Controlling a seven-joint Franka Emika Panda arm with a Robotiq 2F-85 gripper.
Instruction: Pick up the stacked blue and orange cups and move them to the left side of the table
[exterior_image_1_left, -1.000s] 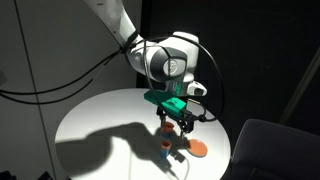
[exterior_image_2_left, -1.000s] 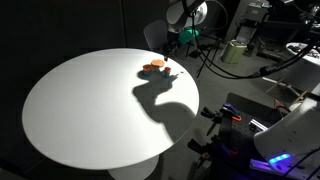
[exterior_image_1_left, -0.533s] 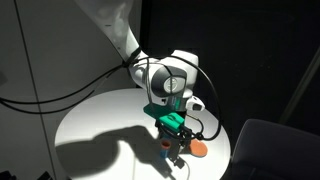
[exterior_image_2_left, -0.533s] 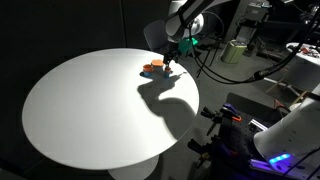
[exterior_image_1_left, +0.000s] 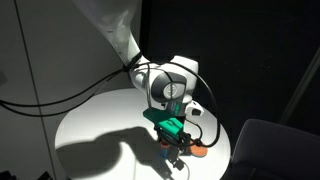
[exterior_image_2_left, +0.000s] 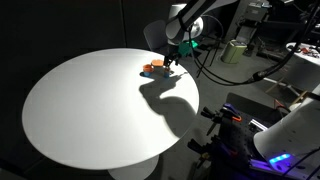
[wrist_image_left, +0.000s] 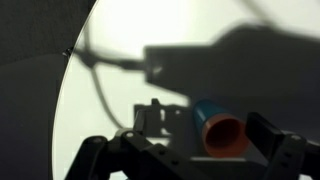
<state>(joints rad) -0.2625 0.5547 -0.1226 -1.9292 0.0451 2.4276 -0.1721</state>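
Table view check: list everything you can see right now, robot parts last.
table: one, white, round, in both exterior views.
stacked blue and orange cups: two stacks, blue with orange, on the table, one between the gripper's fingers in the wrist view.
orange disc: one, orange, flat on the table beside the gripper.
lab equipment: several items, dim, beyond the table.
arm: one, white, reaching down over the table.
gripper: one, black with a green mount, open around the cups.

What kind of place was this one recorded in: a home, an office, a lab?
Most likely a robotics lab. Behind the round white table stands a bench cluttered with equipment and cables. A machine with a glowing blue light sits nearby, and a dark backdrop screens the space.
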